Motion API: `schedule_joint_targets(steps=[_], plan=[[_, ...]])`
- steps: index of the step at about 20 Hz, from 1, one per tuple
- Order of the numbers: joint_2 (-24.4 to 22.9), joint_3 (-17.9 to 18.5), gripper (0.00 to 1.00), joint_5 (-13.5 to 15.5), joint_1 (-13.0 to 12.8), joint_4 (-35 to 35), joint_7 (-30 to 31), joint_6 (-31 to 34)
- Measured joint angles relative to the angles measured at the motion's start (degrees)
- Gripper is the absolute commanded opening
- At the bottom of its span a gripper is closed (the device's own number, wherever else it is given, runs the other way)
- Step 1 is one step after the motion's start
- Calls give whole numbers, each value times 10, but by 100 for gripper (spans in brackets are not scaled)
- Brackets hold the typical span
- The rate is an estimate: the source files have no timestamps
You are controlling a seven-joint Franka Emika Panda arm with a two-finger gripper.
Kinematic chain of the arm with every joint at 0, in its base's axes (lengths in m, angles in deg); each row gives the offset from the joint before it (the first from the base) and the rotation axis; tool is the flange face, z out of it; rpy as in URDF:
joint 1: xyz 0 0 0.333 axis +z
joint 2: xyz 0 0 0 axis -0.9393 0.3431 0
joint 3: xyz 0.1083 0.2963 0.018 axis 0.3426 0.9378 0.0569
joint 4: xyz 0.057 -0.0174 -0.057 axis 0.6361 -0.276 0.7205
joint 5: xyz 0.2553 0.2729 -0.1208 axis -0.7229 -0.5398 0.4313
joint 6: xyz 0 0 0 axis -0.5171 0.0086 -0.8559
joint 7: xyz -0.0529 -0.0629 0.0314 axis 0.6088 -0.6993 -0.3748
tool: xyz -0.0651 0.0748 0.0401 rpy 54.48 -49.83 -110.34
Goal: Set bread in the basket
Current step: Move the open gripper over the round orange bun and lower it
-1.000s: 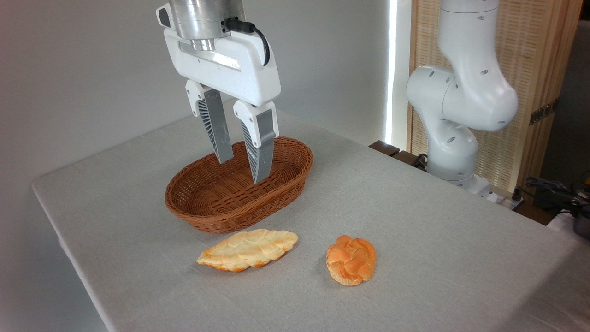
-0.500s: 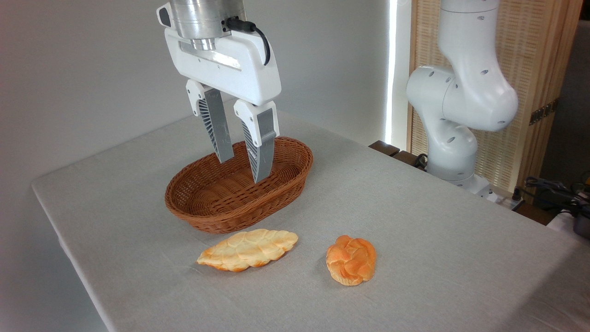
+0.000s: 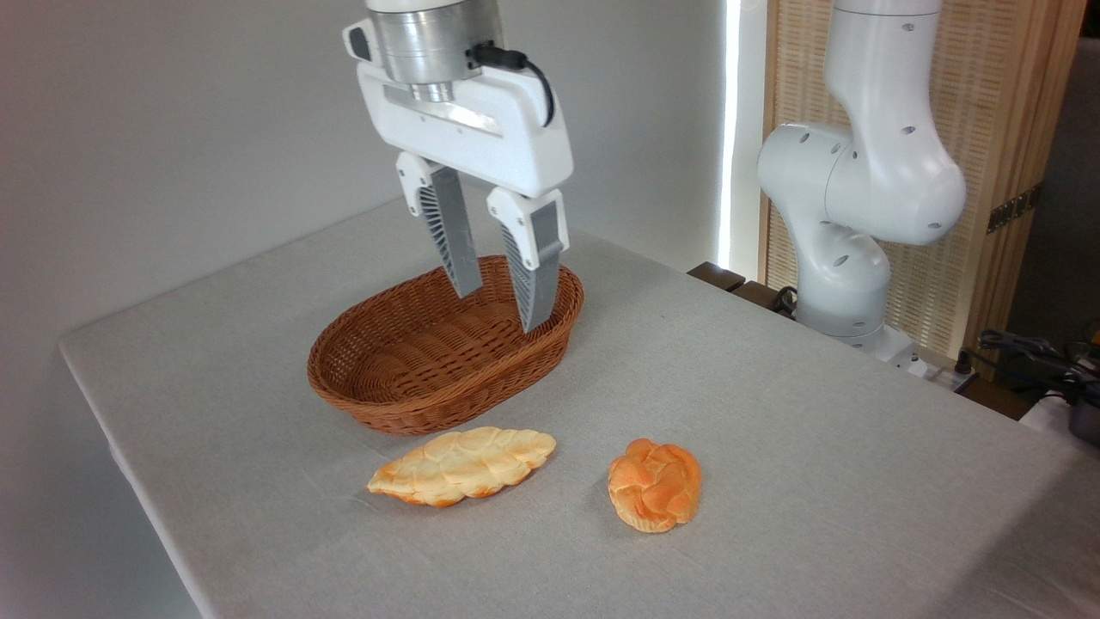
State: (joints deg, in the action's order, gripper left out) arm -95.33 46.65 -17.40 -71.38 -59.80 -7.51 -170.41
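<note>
White arm [image 3: 859, 172]: base at right, links rising out of frame. Wrist descends from top centre, pointing down. Claw [image 3: 498, 305]: two grey ribbed fingers [image 3: 451, 241] spread apart, empty, tilted slightly rightward.

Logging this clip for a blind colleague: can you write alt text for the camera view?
An open, empty gripper hangs over the right end of an empty wicker basket on a grey table. In front of the basket lie a pale loaf and, to its right, an orange braided bun.

Basket [image 3: 412, 370] below the end effector [image 3: 500, 311]; loaf [image 3: 462, 465] nearer the camera, bread [image 3: 655, 484] front-right, on the bench [image 3: 773, 413].
</note>
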Motion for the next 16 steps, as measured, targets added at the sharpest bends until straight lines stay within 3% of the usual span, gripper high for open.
schedule_joint_targets(steps=[4, 7, 12, 16], plan=[[-70, 1, 100, 0, 0, -101, -7, -61], [-127, 14, 100, -6, 0, -191, -53, -108], [-162, 63, 100, -95, 1, -270, -124, -145], [-160, 73, 100, -111, 1, -314, -126, -211]])
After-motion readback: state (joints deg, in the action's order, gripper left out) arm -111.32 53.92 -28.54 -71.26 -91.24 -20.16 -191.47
